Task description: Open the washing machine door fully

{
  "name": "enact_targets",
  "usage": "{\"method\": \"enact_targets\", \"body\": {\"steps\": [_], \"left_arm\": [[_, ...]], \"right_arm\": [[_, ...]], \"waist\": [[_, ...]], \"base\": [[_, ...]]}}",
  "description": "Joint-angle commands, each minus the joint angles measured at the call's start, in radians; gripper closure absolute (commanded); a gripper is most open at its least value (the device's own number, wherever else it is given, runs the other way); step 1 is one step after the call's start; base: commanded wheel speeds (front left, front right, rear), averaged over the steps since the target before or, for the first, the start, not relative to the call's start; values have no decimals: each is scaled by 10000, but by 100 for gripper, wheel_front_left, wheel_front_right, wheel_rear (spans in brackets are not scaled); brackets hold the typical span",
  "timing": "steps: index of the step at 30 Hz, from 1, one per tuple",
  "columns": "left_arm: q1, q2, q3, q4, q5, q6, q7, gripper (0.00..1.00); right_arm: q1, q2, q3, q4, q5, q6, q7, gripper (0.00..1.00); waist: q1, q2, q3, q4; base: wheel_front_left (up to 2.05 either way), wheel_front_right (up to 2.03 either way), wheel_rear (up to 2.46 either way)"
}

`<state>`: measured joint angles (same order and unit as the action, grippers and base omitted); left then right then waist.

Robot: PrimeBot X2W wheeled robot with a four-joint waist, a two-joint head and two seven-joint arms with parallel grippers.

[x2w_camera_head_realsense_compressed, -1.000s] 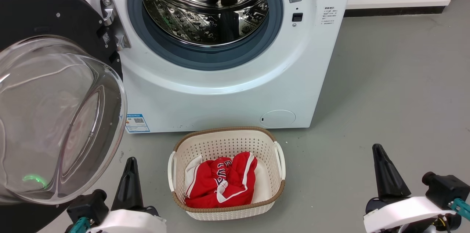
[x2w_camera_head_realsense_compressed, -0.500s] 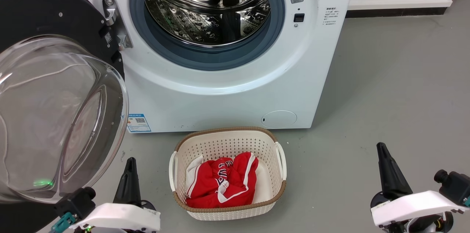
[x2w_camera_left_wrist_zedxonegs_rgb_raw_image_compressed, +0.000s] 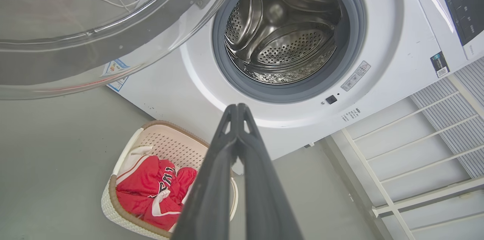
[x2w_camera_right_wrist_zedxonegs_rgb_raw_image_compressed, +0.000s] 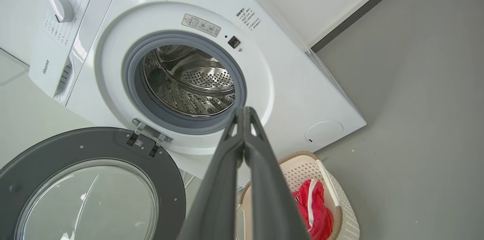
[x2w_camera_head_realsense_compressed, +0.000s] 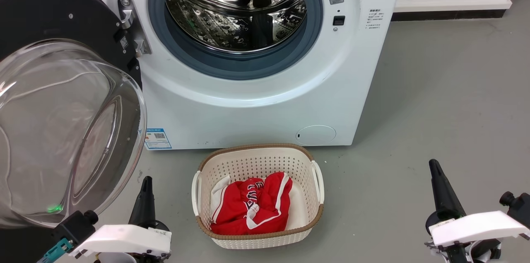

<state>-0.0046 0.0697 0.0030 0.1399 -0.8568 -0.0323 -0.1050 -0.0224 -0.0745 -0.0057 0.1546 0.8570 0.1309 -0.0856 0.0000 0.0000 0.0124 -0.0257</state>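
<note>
The white washing machine stands ahead with its steel drum exposed inside the grey rubber ring. The washing machine door, a black disc with a bulging clear glass bowl, is swung wide to the left on its hinge. In the right wrist view the washing machine door lies open at the lower left. My left gripper is shut and empty, low beside the glass bowl's right edge, apart from it. Low at the right, my right gripper is shut and empty, far from the machine.
A cream perforated laundry basket with red and white clothes sits on the grey floor in front of the machine, between my grippers. A white wall with a dark skirting runs at the back right. Open floor lies to the right.
Both grippers have stayed low near the bottom edge. The view has shifted slightly; the door stays swung open.
</note>
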Motion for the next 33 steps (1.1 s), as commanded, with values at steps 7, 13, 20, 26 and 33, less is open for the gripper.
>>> {"method": "enact_targets", "body": {"steps": [7, 13, 20, 26, 33], "left_arm": [[-361, 80, 115, 69, -1173, -175, 253, 100], [-449, 82, 193, 189, -2019, -283, 462, 100], [-542, 82, 264, 305, -2813, -385, 658, 100], [-596, 81, 325, 395, -3446, -469, 823, 100], [-699, 74, 415, 512, -4240, -576, 1022, 100]], "right_arm": [[-339, -91, -92, 33, 1215, 0, 233, 100], [-420, -97, -157, 142, 2077, 0, 416, 100], [-488, -98, -225, 237, 2862, -1, 581, 100], [-540, -95, -280, 313, 3496, 0, 716, 100], [-610, -89, -354, 425, 4293, 0, 888, 100]], "waist": [[0, 0, -9, 25], [0, 0, -17, 48], [0, 0, -25, 70], [0, 0, -31, 89], [0, 0, -41, 114]], "base": [[0, 0, 0], [0, 0, 0], [0, 0, 0], [0, 0, 0], [0, 0, 0]]}}
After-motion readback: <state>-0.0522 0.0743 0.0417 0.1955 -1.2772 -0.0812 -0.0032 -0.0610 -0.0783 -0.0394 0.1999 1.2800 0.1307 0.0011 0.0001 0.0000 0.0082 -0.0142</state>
